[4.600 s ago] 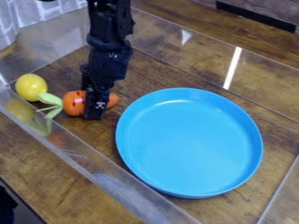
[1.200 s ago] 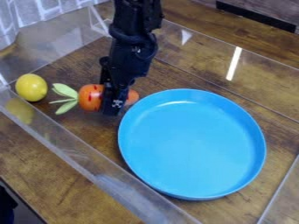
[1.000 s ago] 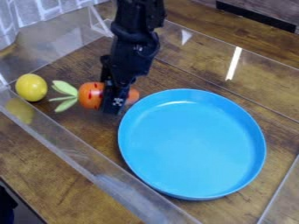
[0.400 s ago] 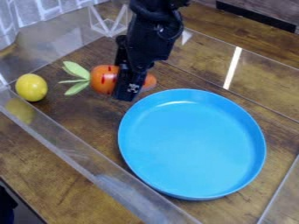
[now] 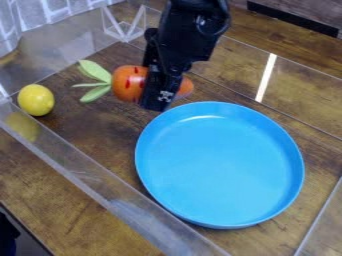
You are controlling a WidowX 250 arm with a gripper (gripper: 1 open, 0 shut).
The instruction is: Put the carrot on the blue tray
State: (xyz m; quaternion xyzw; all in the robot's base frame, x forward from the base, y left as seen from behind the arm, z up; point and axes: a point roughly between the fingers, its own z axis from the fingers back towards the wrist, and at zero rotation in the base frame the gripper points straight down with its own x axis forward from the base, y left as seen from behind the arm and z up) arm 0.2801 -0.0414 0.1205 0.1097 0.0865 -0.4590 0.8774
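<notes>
The orange carrot [image 5: 131, 82] with its light green leaves [image 5: 91, 78] hangs above the wooden table, just left of the blue tray's upper left rim. My black gripper [image 5: 162, 88] points down and is shut on the carrot's middle, leaves sticking out to the left. The blue tray [image 5: 221, 162], a large round plate with a shallow rim, lies empty at the lower right of the gripper.
A yellow lemon [image 5: 36, 99] sits on the table at the left. A clear plastic barrier [image 5: 80, 165] runs along the front left edge. Bright reflections streak the glossy wood [image 5: 267, 75] behind the tray.
The gripper has lifted the carrot off the table and carried it up and to the right, toward the tray's upper left rim. The lemon and the tray have stayed put.
</notes>
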